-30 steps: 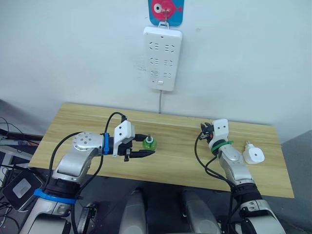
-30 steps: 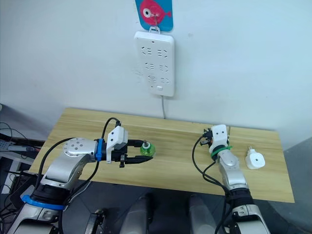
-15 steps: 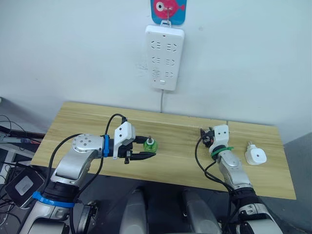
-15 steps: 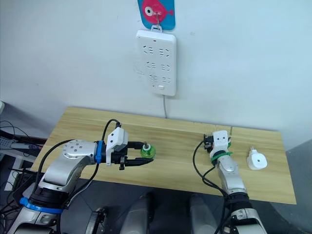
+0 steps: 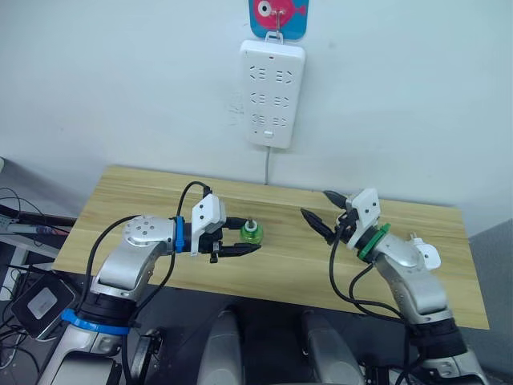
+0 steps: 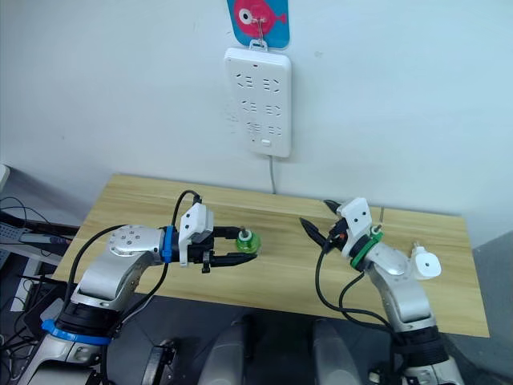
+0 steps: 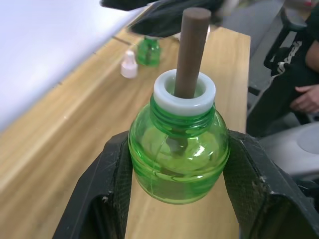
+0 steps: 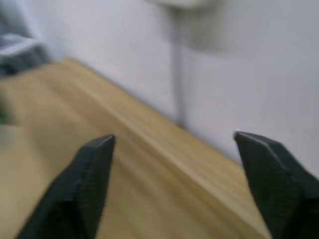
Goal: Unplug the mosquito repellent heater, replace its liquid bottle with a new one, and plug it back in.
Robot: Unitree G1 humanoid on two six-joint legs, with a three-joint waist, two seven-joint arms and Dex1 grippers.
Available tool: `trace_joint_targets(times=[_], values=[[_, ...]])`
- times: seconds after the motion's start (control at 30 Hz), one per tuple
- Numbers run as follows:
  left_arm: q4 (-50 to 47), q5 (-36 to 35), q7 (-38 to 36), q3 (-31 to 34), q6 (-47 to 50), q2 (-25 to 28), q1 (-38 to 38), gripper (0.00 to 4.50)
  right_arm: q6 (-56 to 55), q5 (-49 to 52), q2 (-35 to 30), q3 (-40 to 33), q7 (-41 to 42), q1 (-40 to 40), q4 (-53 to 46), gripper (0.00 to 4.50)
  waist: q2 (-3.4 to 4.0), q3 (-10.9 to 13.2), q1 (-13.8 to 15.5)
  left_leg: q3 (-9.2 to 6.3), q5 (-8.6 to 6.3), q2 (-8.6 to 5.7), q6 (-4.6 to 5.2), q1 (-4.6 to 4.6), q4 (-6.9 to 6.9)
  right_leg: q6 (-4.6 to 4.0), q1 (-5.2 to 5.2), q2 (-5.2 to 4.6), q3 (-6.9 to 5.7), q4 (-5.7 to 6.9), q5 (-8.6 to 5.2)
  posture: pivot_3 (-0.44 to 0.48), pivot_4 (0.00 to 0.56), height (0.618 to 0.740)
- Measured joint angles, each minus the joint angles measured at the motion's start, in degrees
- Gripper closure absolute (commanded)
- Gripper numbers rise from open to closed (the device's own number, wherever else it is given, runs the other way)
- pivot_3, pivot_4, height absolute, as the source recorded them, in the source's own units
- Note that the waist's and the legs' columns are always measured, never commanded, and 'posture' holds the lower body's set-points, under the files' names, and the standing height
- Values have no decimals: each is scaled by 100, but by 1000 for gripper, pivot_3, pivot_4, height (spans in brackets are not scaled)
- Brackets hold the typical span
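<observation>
A green liquid bottle (image 7: 178,154) with a brown wick (image 7: 192,50) and white collar is clamped between the fingers (image 7: 107,189) of my left gripper (image 5: 248,237), well above the table's middle. The bottle (image 5: 251,233) stands upright, clear of the wood. My right gripper (image 5: 317,207) hovers open to its right, fingertips (image 8: 102,149) spread wide and pointing toward the bottle, holding nothing. The mosquito repellent heater (image 6: 425,263), a white dome with a round hole, lies on the table's right end, partly behind my right arm.
A white power strip (image 5: 272,95) hangs on the wall under a fish-shaped hook (image 5: 278,14), its cable (image 5: 265,167) dropping behind the table (image 5: 128,200). The left wrist view shows a second green bottle (image 7: 148,50) and a small white cap (image 7: 129,67) farther along the table, and a person's hand (image 7: 305,97).
My right gripper has lifted off the table and swung left toward the middle, its fingers now spread. The left gripper keeps its hold on the bottle, nearly unmoved. The camera shifted slightly.
</observation>
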Motion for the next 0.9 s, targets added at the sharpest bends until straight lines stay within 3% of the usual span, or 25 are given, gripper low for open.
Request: trace_joint_targets(times=[0.07, 0.17, 0.3, 0.43, 0.73, 0.83, 0.9], values=[[148, 13, -9, -2, -94, -68, -116, 2271, 605, 397, -417, 95, 493, -223, -284, 2414, 0, 0, -1, -1, 0, 0, 0, -4, 0, 0, 2, 0, -2, -10, 0, -7, 294, 740], [361, 34, -45, -40, -215, -166, -316, 2271, 1167, 706, -613, 238, 891, -504, -529, 2414, -3, -2, -5, -5, 0, 1, 1, -6, -1, 2, 2, 1, -8, -16, 1, -8, 286, 740], [480, 81, -119, -131, -277, -315, -539, 2271, 1485, 811, -238, 482, 896, -930, -527, 2414, -4, -4, -21, -7, -1, 1, 0, -10, -2, 2, 1, 2, -12, -17, 2, -17, 277, 740], [500, 106, -130, -178, -335, -428, -585, 2271, 1265, 487, 177, 827, 778, -1192, -205, 2414, -6, -5, -31, -10, -1, 0, 0, -14, -2, 3, 1, 1, -15, -20, 3, -17, 277, 740], [508, 118, -144, -180, -328, -432, -596, 2271, 1031, 166, 314, 930, 836, -1233, 44, 2414, -8, -9, -18, -11, -1, -1, 0, -20, 1, 9, 0, 0, -17, -25, 9, -13, 255, 740], [507, 116, -144, -177, -299, -434, -596, 2271, 882, 86, 388, 949, 839, -1255, 125, 3400, -9, -10, -17, -11, 0, -1, 0, -20, 1, 9, 0, 0, -17, -25, 9, -10, 253, 740], [503, 116, -124, -176, -237, -433, -598, 2271, 764, -58, 389, 988, 858, -1264, 156, 3654, -11, -15, -17, -11, -1, -1, 0, -20, 0, 7, 0, 0, -18, -25, 10, -6, 247, 740]])
